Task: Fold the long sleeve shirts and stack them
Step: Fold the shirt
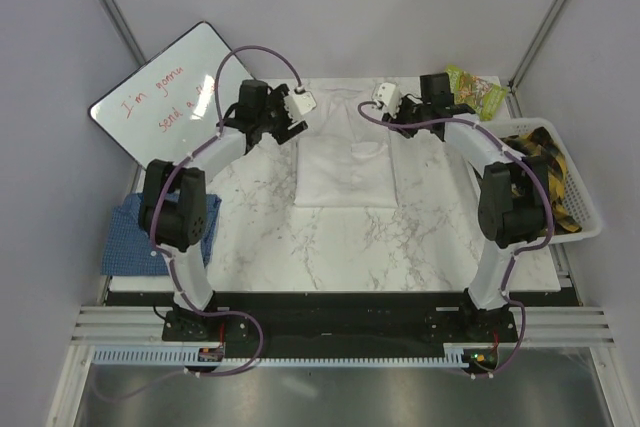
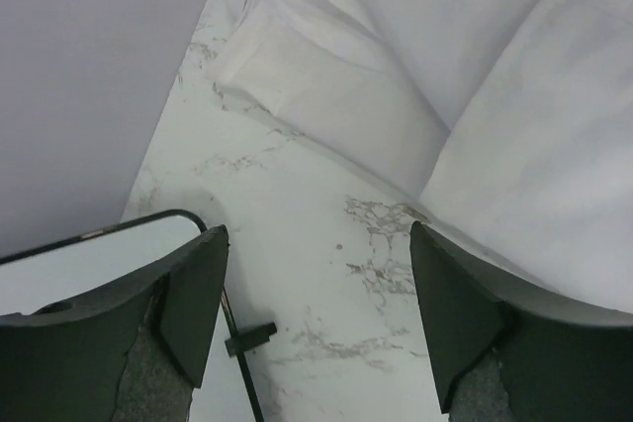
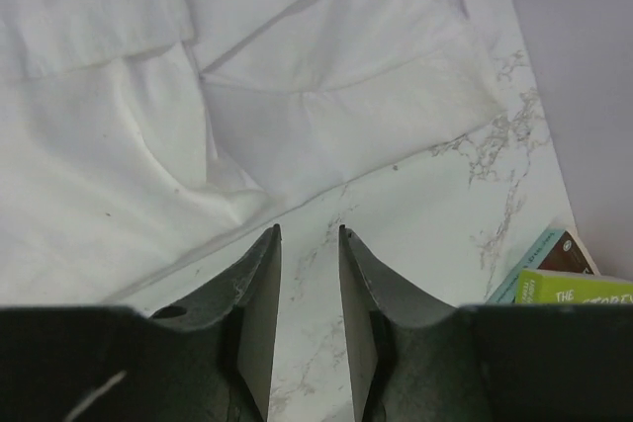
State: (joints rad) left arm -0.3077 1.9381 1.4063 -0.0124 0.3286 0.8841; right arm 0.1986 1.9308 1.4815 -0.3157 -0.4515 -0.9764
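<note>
The left hand is spread wide with nothing between its fingers. The right hand shows only a narrow gap and also pinches nothing. Both hang over the bare marble worktop, just beside the far corners of the white shirt. That shirt lies partly folded at the middle back, and the blue checked shirt lies at the worktop's left edge, well apart from both hands.

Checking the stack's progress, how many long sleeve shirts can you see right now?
2. The white shirt lies at the table's far middle; the blue checked shirt sits at its left edge. The basket's striped cloth could hide more.
</note>
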